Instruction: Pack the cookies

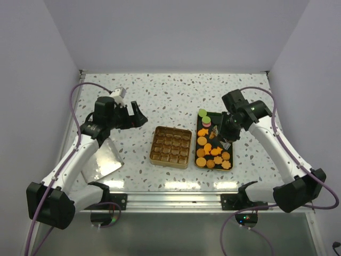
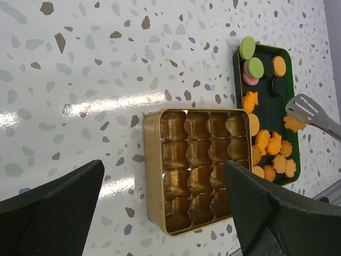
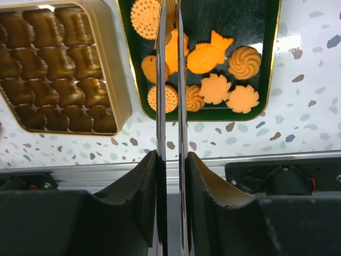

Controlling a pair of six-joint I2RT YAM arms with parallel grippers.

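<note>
While the left gripper (image 1: 137, 117) hangs over the white speckled tabletop (image 1: 176, 96), its jaws are spread as wide as they go and hold nothing. It sits left of the square gold tin with moulded compartments (image 2: 151, 176). A flat silvery metal sheet (image 1: 106, 160) lies on the table under that arm.

Right gripper (image 3: 171, 160) – jaws drawn in close, pinching a pair of slim metal tongs with slotted heads (image 2: 301, 109); the two blades run nearly parallel with a thin gap between them. The tong ends reach over the dark green rectangular tray (image 3: 250, 18), which lies just beside the gold tin on its right.

Small flat orange-tan cookies (image 3: 209, 53) – round, fish, flower and swirl shapes – mostly lie in the near part of the green tray. Cannot tell whether the tongs touch any of them.
</note>
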